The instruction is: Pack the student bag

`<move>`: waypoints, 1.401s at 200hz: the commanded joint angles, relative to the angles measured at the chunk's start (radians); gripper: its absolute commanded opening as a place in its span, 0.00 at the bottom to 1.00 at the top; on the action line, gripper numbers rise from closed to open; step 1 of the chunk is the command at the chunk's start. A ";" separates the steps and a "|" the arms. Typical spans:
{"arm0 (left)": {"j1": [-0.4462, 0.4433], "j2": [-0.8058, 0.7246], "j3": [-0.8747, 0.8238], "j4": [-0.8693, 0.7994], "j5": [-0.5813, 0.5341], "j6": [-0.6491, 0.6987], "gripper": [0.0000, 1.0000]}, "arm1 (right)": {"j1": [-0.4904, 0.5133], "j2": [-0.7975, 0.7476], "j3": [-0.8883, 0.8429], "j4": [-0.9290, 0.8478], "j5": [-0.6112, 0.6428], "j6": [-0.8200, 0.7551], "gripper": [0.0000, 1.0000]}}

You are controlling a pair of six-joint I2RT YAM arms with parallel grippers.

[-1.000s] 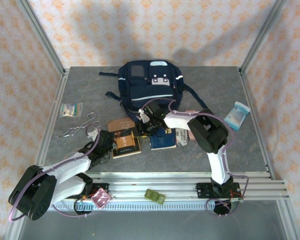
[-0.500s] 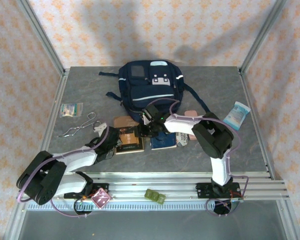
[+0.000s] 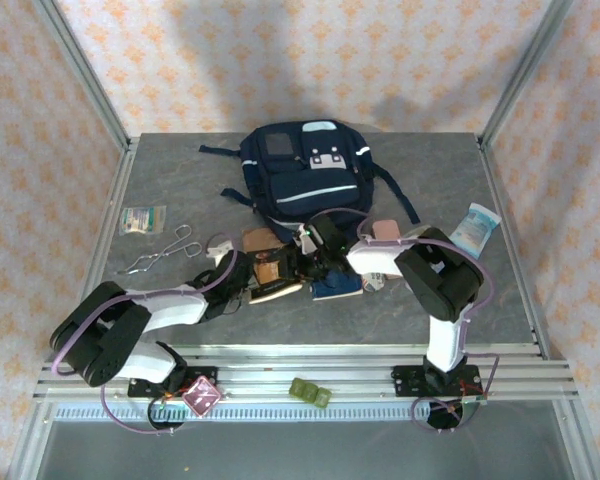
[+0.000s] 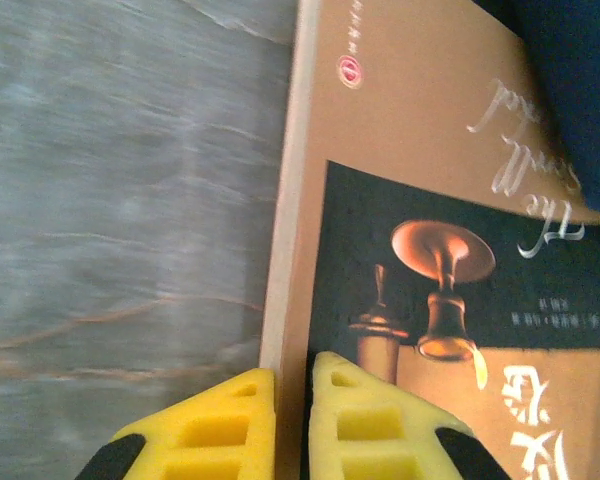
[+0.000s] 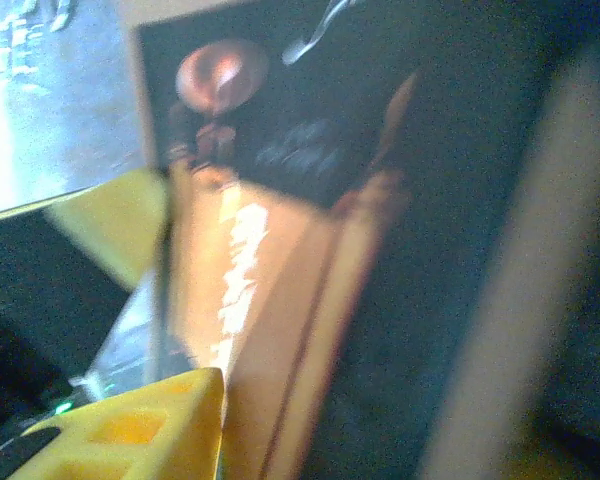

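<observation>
Top view: student bag (image 3: 305, 175) = big navy fabric backpack w/ white diag stripe, grey sq patch, white-grey patches, dark straps splayed. Lies flat, far-centre of grey worktop (image 3: 450, 180). Left pincer (image 3: 252, 283) nearer than bag, apart from it, at brown softcover book w/ dark picture panel (image 3: 275, 274). Right pincer (image 3: 315, 255) just off bag's near edge, over books.
Left wrist: yellow fingers (image 4: 370, 425) together, slit only, tips at brown book's edge.
Right wrist: blurred; one yellow finger beside book cover. Apart or together – can't tell.

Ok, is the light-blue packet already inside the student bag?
No, the light-blue packet lies on the table to the right of the student bag, clear of it.
</observation>
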 commanded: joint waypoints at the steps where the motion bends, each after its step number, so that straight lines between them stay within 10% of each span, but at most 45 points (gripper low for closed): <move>1: -0.081 0.127 -0.044 -0.127 0.391 -0.002 0.07 | 0.061 -0.099 -0.011 0.244 -0.302 0.062 0.43; 56: -0.085 0.029 -0.029 -0.238 0.309 0.002 0.11 | 0.048 -0.036 0.058 -0.126 -0.056 -0.021 0.16; 116: -0.048 -0.366 0.053 -0.396 0.124 0.011 0.63 | 0.048 -0.316 0.005 -0.320 -0.143 -0.231 0.12; 152: 0.061 -0.521 0.122 -0.347 0.176 0.057 0.73 | 0.037 -0.506 0.003 -0.386 -0.175 -0.318 0.11; 228: 0.177 -0.521 0.303 -0.330 0.267 0.122 0.79 | -0.036 -0.543 0.059 -0.246 -0.302 -0.282 0.11; 280: 0.206 -0.376 0.355 -0.428 0.265 0.157 0.68 | -0.036 -0.415 0.015 -0.455 -0.347 -0.407 0.11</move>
